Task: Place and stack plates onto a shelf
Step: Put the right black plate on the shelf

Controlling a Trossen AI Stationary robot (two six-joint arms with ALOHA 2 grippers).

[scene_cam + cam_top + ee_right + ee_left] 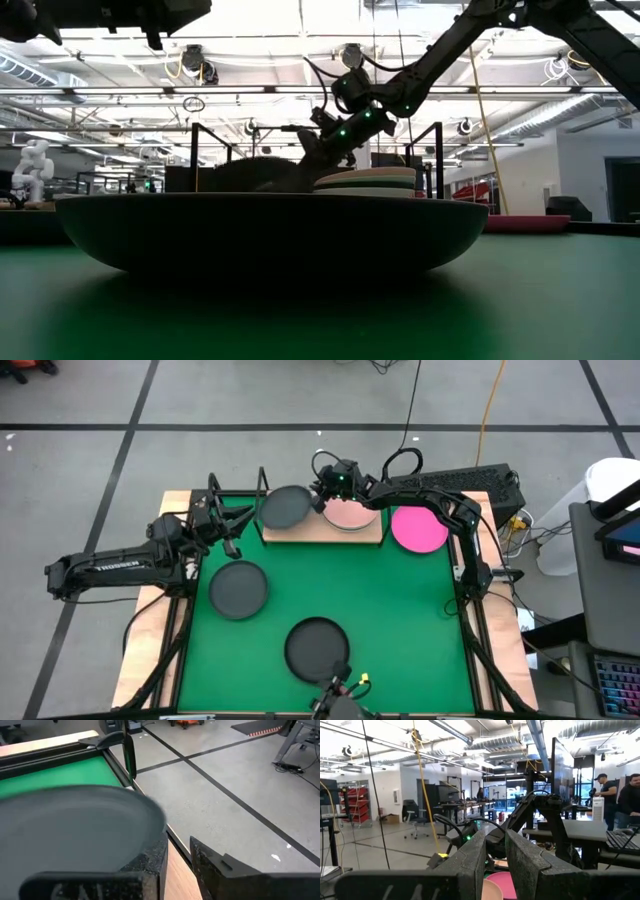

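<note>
Right hand grips a dark plate over the shelf

Left of frame in the high view, the left hand (228,538) hangs by the shelf's end, fingers a little apart, holding nothing. Two dark plates (237,589) lie on the green mat (400,610) below. Upper centre, the right hand (318,501) is clamped on a dark plate (285,508) over the shelf (372,537), beside the pink-topped stack (352,515). The magenta plate (419,528) lies right of it.

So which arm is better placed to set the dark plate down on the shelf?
The right. Its gripper holds the round dark grey plate over the light-wood shelf. The left gripper waits beside the shelf.
</note>
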